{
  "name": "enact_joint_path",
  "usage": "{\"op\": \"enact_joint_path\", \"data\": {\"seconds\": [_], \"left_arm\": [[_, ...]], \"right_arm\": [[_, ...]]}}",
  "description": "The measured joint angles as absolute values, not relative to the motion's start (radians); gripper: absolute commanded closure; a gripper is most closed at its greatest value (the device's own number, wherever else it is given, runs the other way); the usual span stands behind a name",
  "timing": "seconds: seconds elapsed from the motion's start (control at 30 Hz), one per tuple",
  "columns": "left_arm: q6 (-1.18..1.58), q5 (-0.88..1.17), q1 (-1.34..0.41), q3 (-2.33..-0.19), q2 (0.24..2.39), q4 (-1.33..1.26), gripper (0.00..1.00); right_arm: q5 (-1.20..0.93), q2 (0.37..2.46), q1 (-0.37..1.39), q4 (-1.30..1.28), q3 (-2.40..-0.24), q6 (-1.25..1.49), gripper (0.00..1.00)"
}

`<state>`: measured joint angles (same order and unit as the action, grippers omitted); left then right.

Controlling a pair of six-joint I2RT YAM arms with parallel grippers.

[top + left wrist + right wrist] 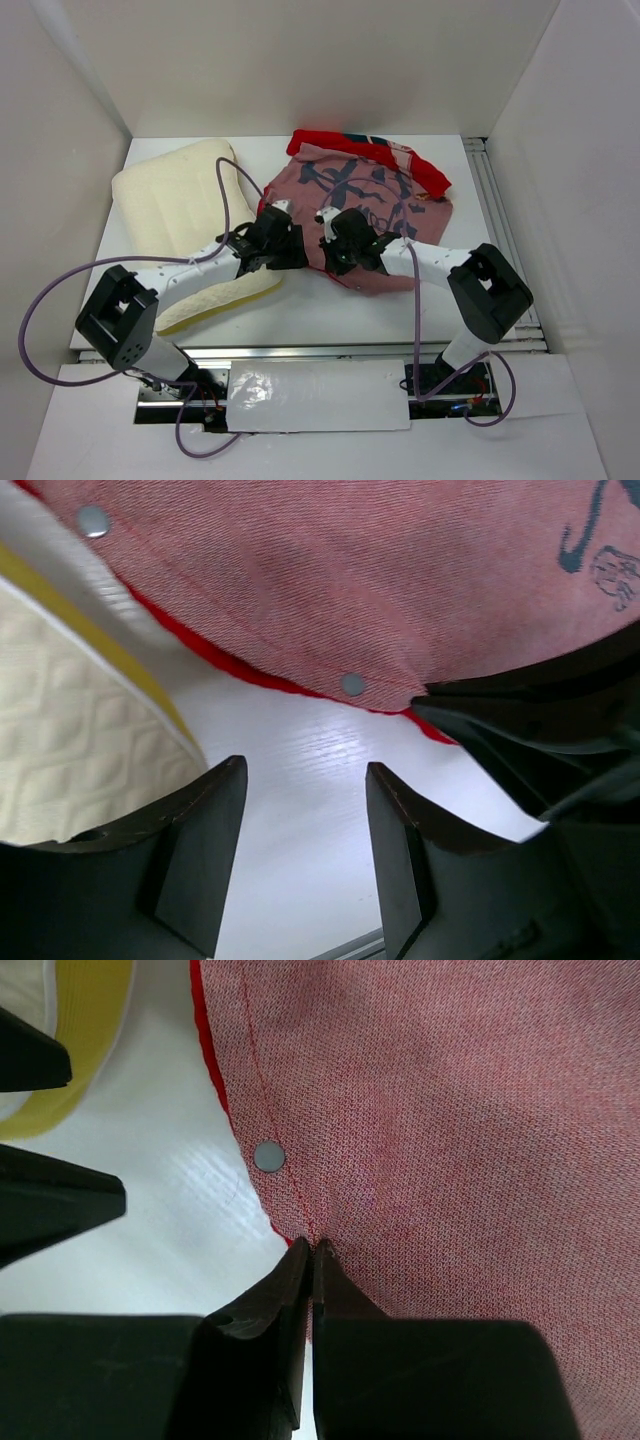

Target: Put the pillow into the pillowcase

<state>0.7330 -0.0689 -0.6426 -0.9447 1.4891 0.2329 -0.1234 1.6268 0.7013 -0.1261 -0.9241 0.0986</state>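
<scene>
Pinching the near hem of the faded pink fabric pillowcase with dark brush-like marks (375, 205), my right gripper (312, 1248) is clenched on the stitched edge, just beside a small round grey snap (268, 1155). Since the snaps run along this hem, I take it for the opening. I judge the grip is there to lift one layer so a mouth can form.

My left gripper (305, 770) hovers just beside the right one with its jaws spread and only bare surface between them. It sits just short of the same hem, probably lined up to take a second spot on the edge.

The soft cream rectangular pillow (175, 200) lies to the left, wholly outside the case. Its yellow-edged near side runs under my left arm. It is just beside the pink cloth, but I cannot tell whether the two touch. That is handy, because the pillow needs only a short slide once the mouth is open. The task itself has barely begun.

At the far edge the case is rucked up and shows its bright red face.

The smooth white table (330, 310) has a slight sheen, so the cloth should drag easily. Plain white walls (300, 60) box in the table on three sides. A slotted metal rail (500, 215) runs along its right edge. A purple cable (226, 190) loops across the pillow and could snag it.
</scene>
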Motion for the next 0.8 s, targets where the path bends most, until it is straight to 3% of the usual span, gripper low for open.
{"op": "enact_joint_path", "data": {"seconds": [0.17,0.37,0.53,0.8], "left_arm": [[0.731,-0.060,-0.673,-0.945,1.489,0.213,0.36],[0.731,-0.058,-0.740,-0.957,1.489,0.207,0.36],[0.738,-0.062,-0.790,-0.960,1.489,0.205,0.36],[0.766,-0.080,-0.823,-0.949,1.489,0.201,0.36]], "right_arm": [[-0.162,1.627,0.702,-0.159,-0.923,0.095,0.86],[-0.170,1.611,0.708,-0.167,-0.894,0.096,0.89],[-0.171,1.598,0.708,-0.171,-0.883,0.098,0.75],[-0.199,1.598,0.706,-0.173,-0.875,0.099,0.75]]}}
